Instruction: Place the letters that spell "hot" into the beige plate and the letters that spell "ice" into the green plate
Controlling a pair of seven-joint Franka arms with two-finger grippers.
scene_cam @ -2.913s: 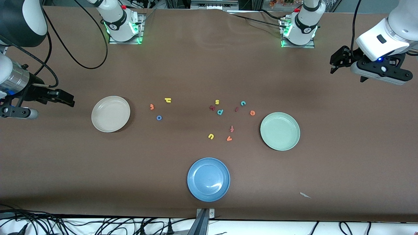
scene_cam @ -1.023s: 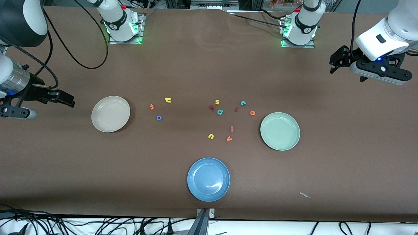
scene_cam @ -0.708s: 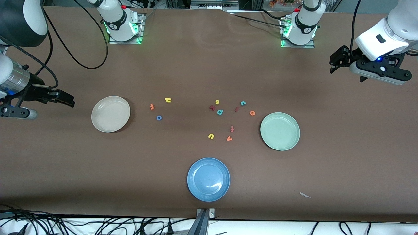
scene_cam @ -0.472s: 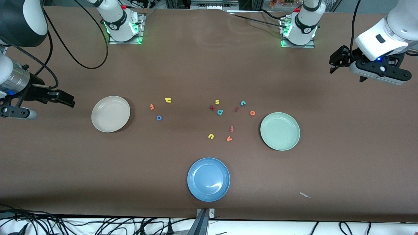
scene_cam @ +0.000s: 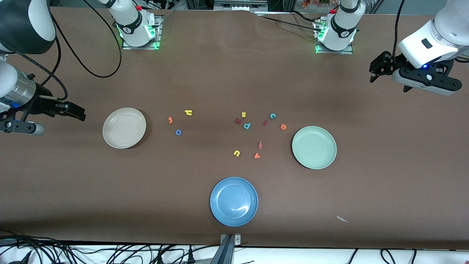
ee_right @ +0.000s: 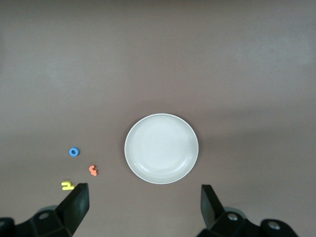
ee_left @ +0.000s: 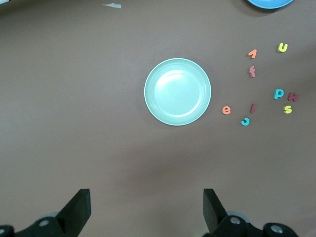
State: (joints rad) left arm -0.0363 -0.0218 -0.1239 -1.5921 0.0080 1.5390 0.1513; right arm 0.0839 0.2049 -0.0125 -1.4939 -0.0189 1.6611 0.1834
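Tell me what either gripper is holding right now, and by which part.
Nothing is held. The left gripper and the right gripper both hang open and empty over bare table at their own ends.

Blue plate [scene_cam: 233,201] (empty), stray letters

Table [scene_cam: 220,73] covering: matt brown, cloth-like, slight wrinkle at 12 o'clock edge. Beige plate [scene_cam: 124,128], green plate [scene_cam: 314,147], blue plate [scene_cam: 234,201]: smooth, plastic-looking; blue one glossiest, glare streak at its 4 o'clock. Letters [scene_cam: 247,125]: matt, foam-looking.
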